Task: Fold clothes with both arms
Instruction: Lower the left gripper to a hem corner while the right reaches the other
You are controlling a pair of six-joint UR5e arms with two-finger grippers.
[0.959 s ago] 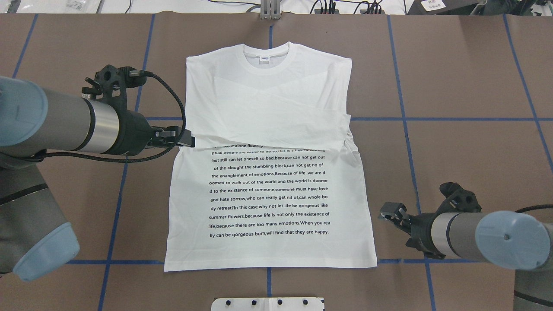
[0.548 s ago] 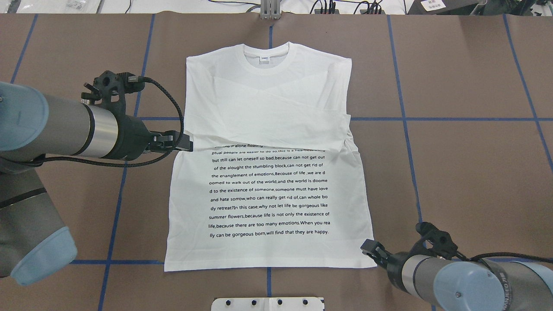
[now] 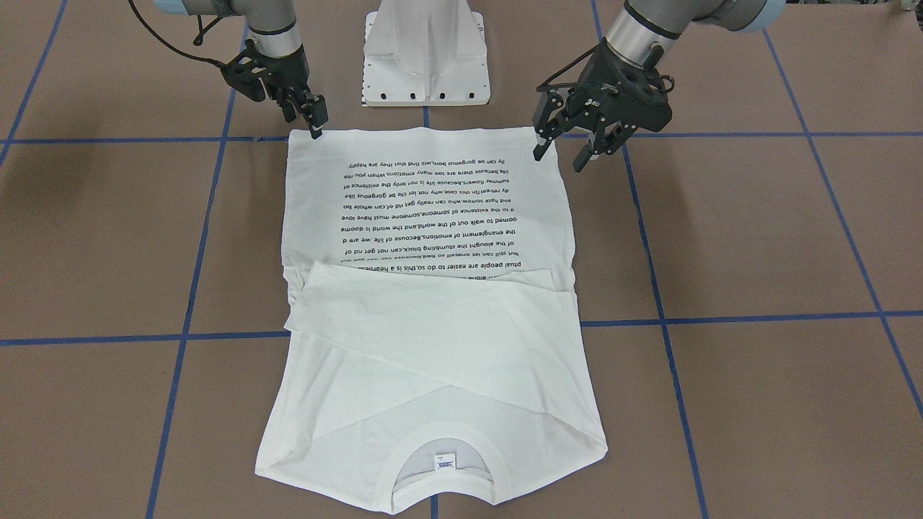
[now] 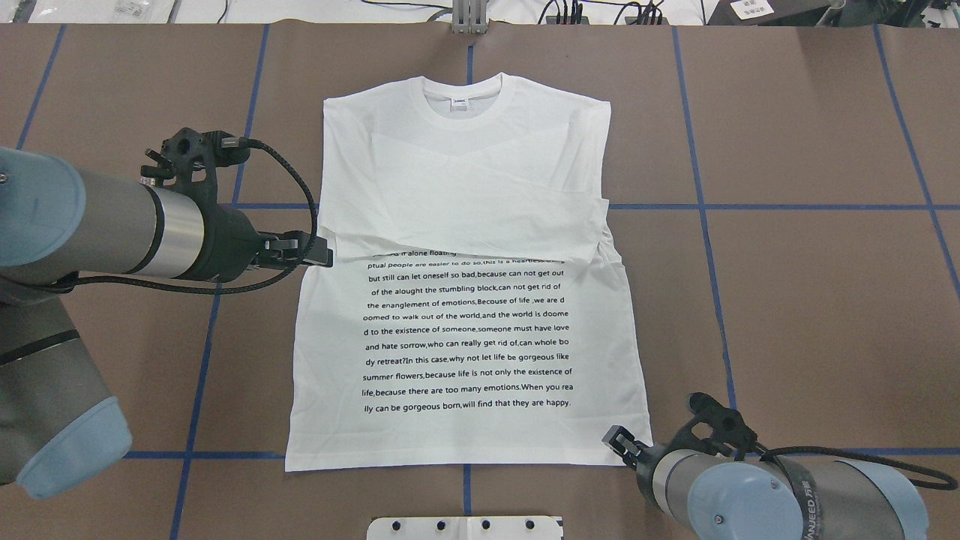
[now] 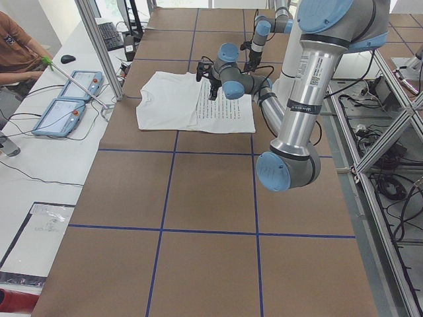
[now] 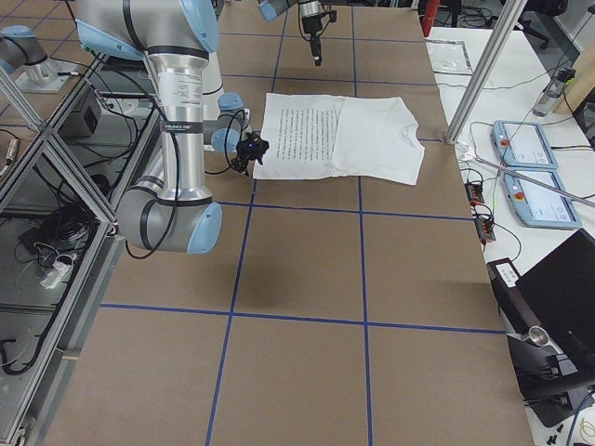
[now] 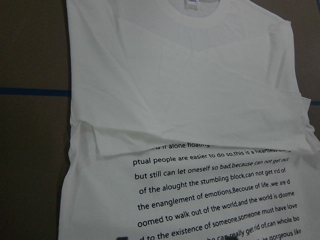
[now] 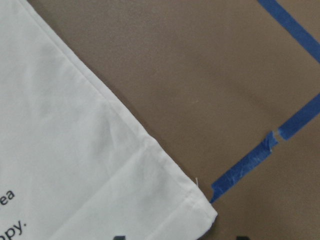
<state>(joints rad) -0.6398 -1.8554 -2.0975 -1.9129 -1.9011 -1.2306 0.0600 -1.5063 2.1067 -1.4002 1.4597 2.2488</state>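
The white long-sleeved T-shirt [image 4: 465, 442] lies flat in the middle of the brown surface [image 4: 825, 300]. In the overhead view its ribbed collar [image 4: 501, 103] is at 12 o'clock and its hem at 6 o'clock. Both sleeves [image 4: 480, 202] are folded in across the chest and overlap, and the lower one covers the top of the printed text [image 4: 469, 330].

The black lines that show read in part:
- "but still can let oneself so bad,because can not get out"
- "of the alought the stumbling block,can not get rid of"
- "summer flowers,because life is not only the existence of"
- "lly can be gorgeous born,will find that they are happy."

The small neck label [image 4: 458, 104] carries blue print too small to read.

The left end effector [image 3: 558, 159] hangs raised above the shirt's 9 o'clock edge, just beside the folded sleeve's end. Its two fingers stand clearly apart and hold nothing.

The right end effector [image 4: 616, 439] sits low at the hem corner [image 8: 200, 215], at about 5 o'clock. In its wrist view two dark tips show apart at the bottom edge, with the stitched corner lying between them and not clamped.

Blue tape [image 4: 750, 206] marks the surface into a grid. A white pedestal base [image 3: 425, 50] stands at 6 o'clock, just off the hem.
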